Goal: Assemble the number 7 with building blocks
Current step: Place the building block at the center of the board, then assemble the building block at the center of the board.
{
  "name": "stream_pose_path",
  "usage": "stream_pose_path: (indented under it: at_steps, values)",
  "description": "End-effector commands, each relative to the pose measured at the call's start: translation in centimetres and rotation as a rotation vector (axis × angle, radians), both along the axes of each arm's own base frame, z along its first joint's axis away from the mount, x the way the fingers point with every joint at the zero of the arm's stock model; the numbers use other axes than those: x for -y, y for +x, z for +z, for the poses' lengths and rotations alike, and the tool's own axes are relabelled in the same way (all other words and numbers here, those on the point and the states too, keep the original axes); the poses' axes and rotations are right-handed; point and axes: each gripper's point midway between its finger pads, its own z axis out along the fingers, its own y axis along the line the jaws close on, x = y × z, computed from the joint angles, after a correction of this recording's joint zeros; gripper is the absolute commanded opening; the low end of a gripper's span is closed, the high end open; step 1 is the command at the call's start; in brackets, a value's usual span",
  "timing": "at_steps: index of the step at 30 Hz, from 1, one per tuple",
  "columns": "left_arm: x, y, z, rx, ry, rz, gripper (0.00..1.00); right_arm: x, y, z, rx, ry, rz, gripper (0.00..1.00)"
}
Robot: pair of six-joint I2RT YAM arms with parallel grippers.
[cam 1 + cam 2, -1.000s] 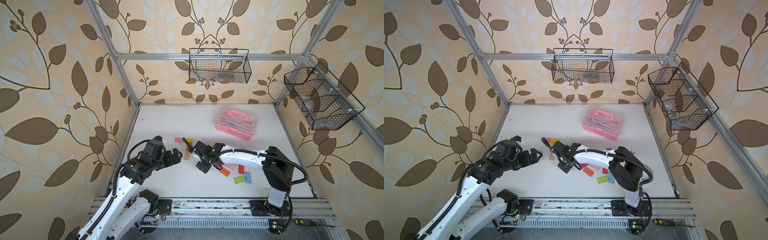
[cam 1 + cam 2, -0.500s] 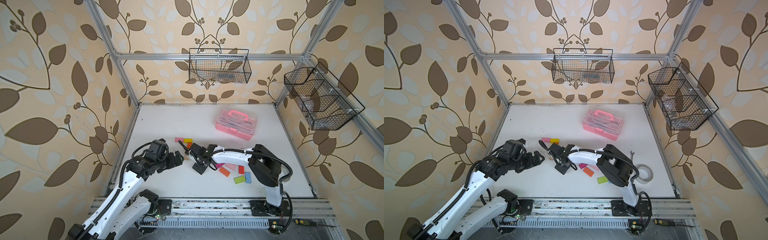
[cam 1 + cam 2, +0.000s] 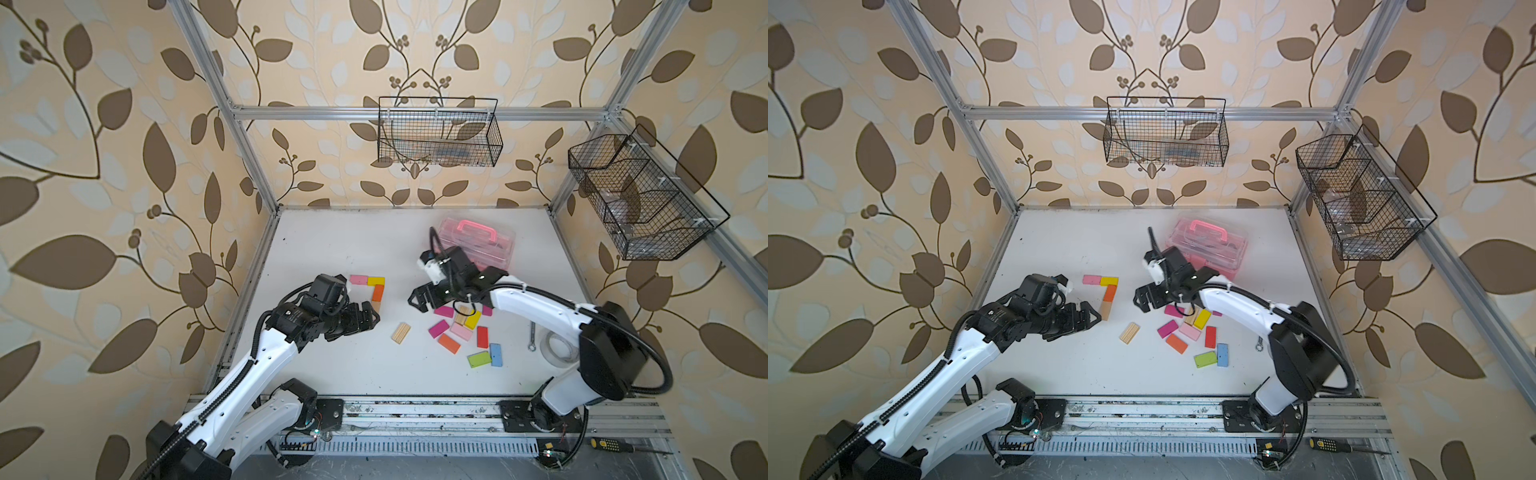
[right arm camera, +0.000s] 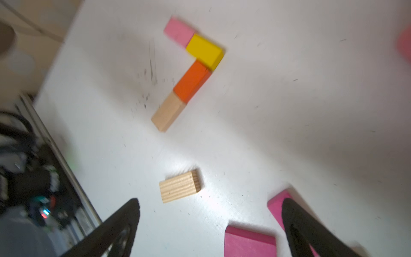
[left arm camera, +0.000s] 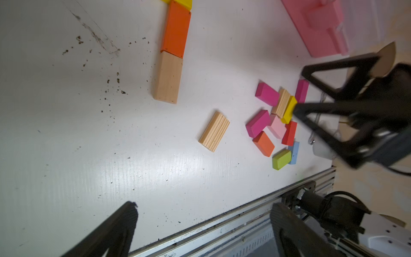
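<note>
While the left gripper (image 3: 371, 319) and right gripper (image 3: 415, 298) both hang spread wide and empty, the number 7 (image 3: 375, 281) lies near the left one: four building blocks (image 3: 377, 293), pink, yellow, orange, wood. One striped block (image 3: 401, 333) sits apart; ten more cluster beside the right gripper.

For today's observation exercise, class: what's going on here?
The robot is building a 7 from blocks. So far it has a pink and yellow top bar and an orange and plain-wood stem. The left gripper and right gripper are both open and empty. A striped wooden block lies loose between the 7 and the spare pile.
</note>
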Motion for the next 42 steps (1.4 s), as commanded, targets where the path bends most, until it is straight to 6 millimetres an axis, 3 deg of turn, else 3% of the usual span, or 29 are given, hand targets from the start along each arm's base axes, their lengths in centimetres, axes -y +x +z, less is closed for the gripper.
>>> stream_pose_path:
  at_steps: [1, 5, 11, 18, 23, 30, 34, 42]
  values:
    - [2.3, 1.2, 0.3, 0.070, 0.127, -0.114, 0.94, 4.0, 0.2, 1.2, -0.124, 0.203, -0.208, 0.99]
    - [5.9, 2.4, -1.9, 0.048, 0.216, -0.206, 0.88, 6.9, -0.5, 2.5, -0.110, 0.250, -0.263, 0.99]
    - [9.2, 4.6, -6.2, -0.023, 0.291, -0.284, 0.73, 8.1, -2.1, 1.7, -0.137, 0.204, -0.232, 0.99]
    - [11.7, 5.3, -9.5, -0.085, 0.366, -0.369, 0.63, 9.7, -1.7, 1.6, -0.149, 0.226, -0.244, 0.99]
    - [11.0, 5.1, -11.2, -0.121, 0.421, -0.373, 0.63, 9.5, -1.5, 1.2, -0.169, 0.238, -0.240, 0.99]
    - [10.1, 4.2, -11.6, -0.143, 0.453, -0.378, 0.62, 9.3, -1.3, 1.2, -0.172, 0.242, -0.236, 0.99]
    - [9.6, 3.3, -12.4, -0.166, 0.491, -0.397, 0.54, 9.3, -1.2, 1.2, -0.178, 0.247, -0.235, 0.99]
    - [8.6, 1.8, -13.4, -0.191, 0.567, -0.402, 0.46, 9.1, -1.2, 1.4, -0.180, 0.248, -0.229, 0.99]
